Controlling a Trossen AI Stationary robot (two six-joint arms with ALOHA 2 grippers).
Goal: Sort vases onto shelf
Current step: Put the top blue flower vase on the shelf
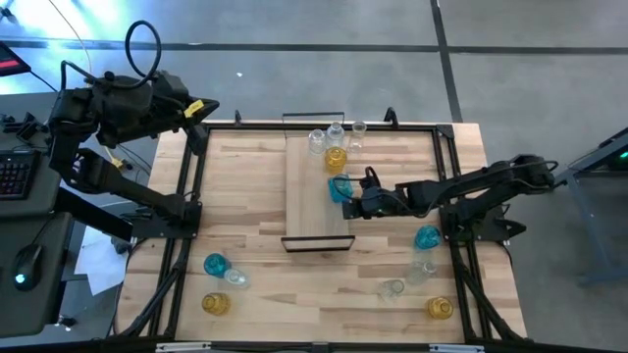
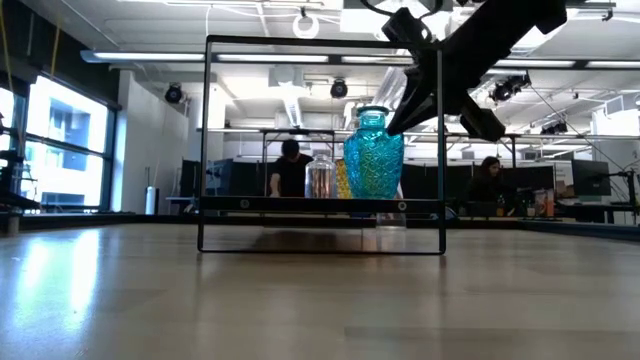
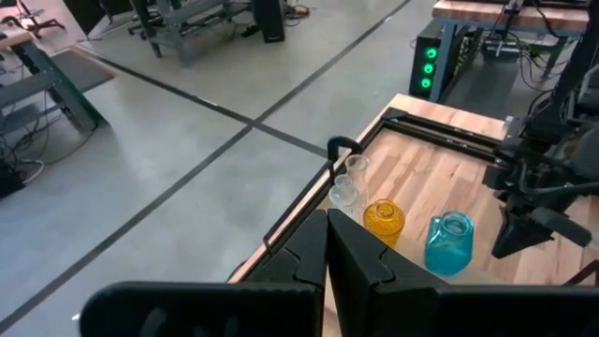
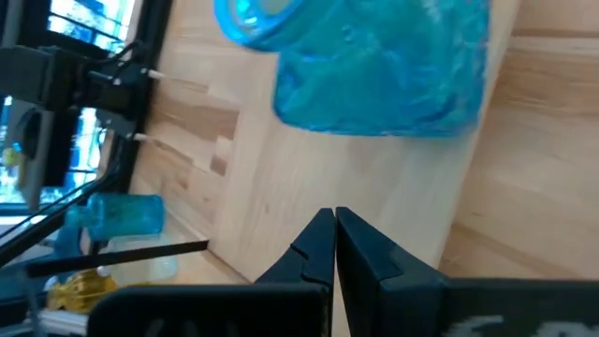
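You're partway through, operator. In the high view the shelf (image 1: 316, 196) sits in the middle of the frame, and its far end carries a small group: a clear vase (image 1: 318, 143), an amber vase (image 1: 336, 160) and a teal vase (image 1: 340, 187) at the board's right edge. Two more clear vases (image 1: 357, 130) stand alongside them, one on the board and one just off its right edge.

Your right gripper (image 1: 355, 204) is just beside the teal vase, fingers pinched together and holding nothing; the right wrist view shows the blue glass standing free on the board just ahead of the closed tips. So that one reads as placed. Your left gripper (image 1: 199, 110) waits in the upper left of the high view, off the table's corner, fingers also closed and empty.

Plenty left on the table. Lower left of the high view: a teal-blue vase (image 1: 214, 264), a clear one (image 1: 236, 278) and an amber one (image 1: 215, 304). Lower right: another teal vase (image 1: 427, 236), two clear vases (image 1: 424, 267) and an amber vase (image 1: 440, 308). With the clear one just off the board, that's eight to go, by my count.

No brand, label or writing is readable anywhere on the glass, the shelf or the arms.
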